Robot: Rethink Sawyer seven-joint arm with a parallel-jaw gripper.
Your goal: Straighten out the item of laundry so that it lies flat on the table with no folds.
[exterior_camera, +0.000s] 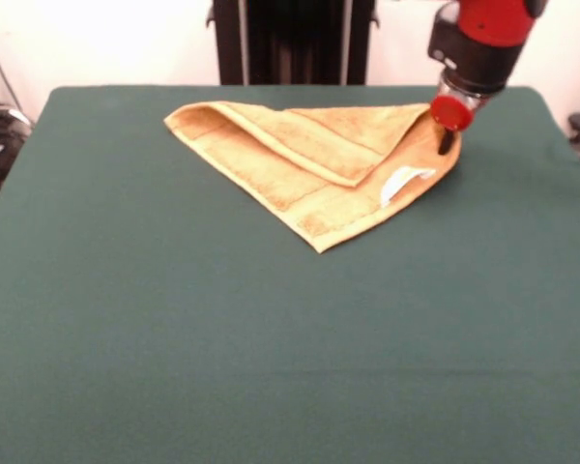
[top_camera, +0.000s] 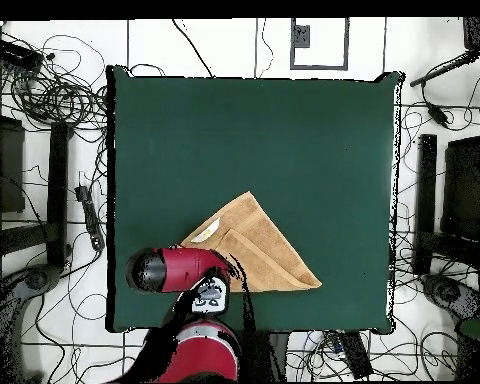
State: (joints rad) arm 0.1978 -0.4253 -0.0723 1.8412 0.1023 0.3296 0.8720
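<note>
The orange-tan towel lies on the far half of the green table, folded over on itself into a triangle. One layer is doubled back across the top. Its white label loop lies on the right part. My gripper is down at the towel's far right corner, at or just above the cloth. In the overhead view the towel lies near the table's bottom edge, with the label at its left. There the gripper is at the towel's lower left edge, partly hidden by the red arm.
The black pedestal stands behind the table's far edge. Cables and stands surround the table on the floor. The towel's far edge lies close to the table edge by the robot.
</note>
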